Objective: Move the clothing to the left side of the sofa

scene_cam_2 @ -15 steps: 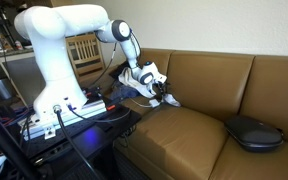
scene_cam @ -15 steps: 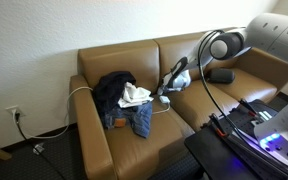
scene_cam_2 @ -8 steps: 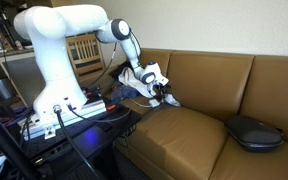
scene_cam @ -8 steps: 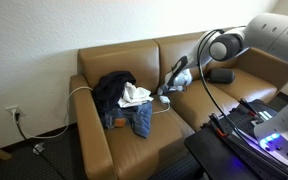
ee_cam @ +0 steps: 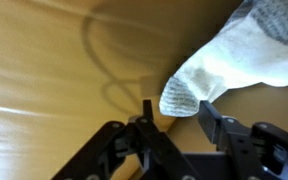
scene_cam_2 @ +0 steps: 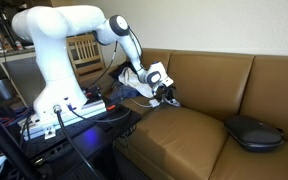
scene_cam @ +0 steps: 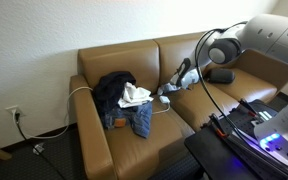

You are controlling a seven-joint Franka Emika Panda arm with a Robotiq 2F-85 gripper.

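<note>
Found the clothing pile [scene_cam: 122, 100], blue jeans, a dark top and a white piece, heaped on the end seat of the tan leather sofa [scene_cam: 134, 55], at nine o'clock from the gripper [scene_cam: 175, 86]. In the wrist view, saw the jaws partly parted low over the leather, the rounded end of a white-grey garment [ee_cam: 219, 55] reaching into the gap from two o'clock, one finger [ee_cam: 144, 112] clear of it. Noted a thin white cable [scene_cam: 76, 90] over the sofa arm, and a dark flat bag [scene_cam_2: 252, 132] well apart on the far seat.
</note>
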